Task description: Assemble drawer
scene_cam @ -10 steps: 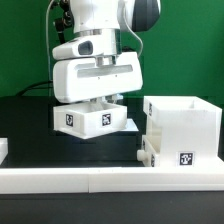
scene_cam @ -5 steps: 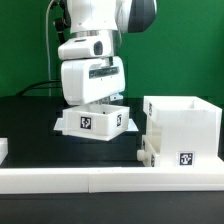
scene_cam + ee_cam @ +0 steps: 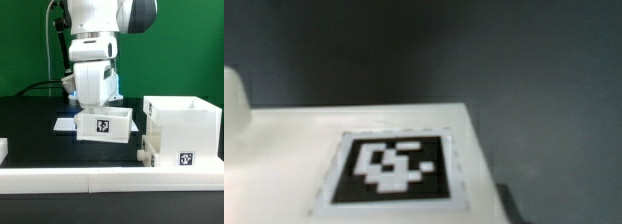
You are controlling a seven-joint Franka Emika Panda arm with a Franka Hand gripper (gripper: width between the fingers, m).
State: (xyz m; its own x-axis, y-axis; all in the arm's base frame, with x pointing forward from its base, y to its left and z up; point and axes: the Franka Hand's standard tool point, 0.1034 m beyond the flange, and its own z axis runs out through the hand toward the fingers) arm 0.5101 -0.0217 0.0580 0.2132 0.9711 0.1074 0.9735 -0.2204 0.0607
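A small white drawer tray [image 3: 104,126] with a black-and-white tag on its front wall is held up above the middle of the black table. My gripper [image 3: 97,107] reaches down into it from above and looks shut on its wall; the fingertips are hidden by the tray. The large open casing [image 3: 184,128] stands apart from it at the exterior view's right, with a tag low on its front. A smaller white part [image 3: 146,153] sticks out at the casing's lower left. The wrist view is blurred and shows a white tagged surface [image 3: 393,172] close up over the dark table.
The long low white border wall [image 3: 100,179] runs along the front. A flat white sheet [image 3: 64,124] lies just beside the tray, on the exterior view's left. A small white piece [image 3: 3,150] shows at the far left edge. A green backdrop stands behind.
My gripper has turned the tray. The tray now faces the camera squarely and is nearer the casing.
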